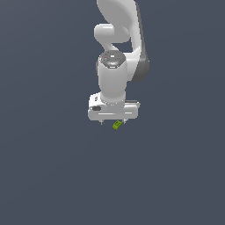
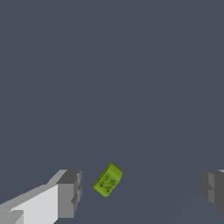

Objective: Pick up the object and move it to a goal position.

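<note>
The fingers (image 2: pixel 70 192) stand wide apart, clamped on nothing. The gripper (image 2: pixel 142 192) points downward over the flat grey surface (image 1: pixel 52 176). The lime-green block (image 2: pixel 108 180), bumps facing up, lies between the fingers, nearer one and touching neither, skewed to their line. The white arm (image 1: pixel 115 66) rises above.

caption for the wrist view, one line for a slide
Open gripper straddling the lime-green block, neither finger touching it.
</note>
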Motion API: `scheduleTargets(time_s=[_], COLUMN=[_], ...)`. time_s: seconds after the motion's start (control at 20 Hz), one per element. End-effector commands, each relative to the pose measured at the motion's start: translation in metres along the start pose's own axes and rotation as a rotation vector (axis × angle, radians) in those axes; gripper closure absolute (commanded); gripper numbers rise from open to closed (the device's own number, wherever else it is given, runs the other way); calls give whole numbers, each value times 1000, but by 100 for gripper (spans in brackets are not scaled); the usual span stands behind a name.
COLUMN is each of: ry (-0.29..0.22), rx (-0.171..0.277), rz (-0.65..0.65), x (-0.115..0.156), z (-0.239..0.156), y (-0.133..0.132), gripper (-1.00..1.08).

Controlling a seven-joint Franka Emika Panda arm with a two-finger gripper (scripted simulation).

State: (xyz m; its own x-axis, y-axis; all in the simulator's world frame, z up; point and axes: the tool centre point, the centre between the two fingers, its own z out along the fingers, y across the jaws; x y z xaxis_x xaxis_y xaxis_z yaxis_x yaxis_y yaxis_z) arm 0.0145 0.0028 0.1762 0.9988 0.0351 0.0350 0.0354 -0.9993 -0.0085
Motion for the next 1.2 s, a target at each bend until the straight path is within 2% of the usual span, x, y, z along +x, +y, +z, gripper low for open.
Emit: scheduleTargets(time_s=[0.0, 0.5, 1.15], ry=[-1, -8, -24], rx=[0, 2, -5], rz=[7, 130, 446], x=[-1, -16, -59], z=[2, 25, 79], y=[-1, -9, -24], gripper=[-92, -92, -92])
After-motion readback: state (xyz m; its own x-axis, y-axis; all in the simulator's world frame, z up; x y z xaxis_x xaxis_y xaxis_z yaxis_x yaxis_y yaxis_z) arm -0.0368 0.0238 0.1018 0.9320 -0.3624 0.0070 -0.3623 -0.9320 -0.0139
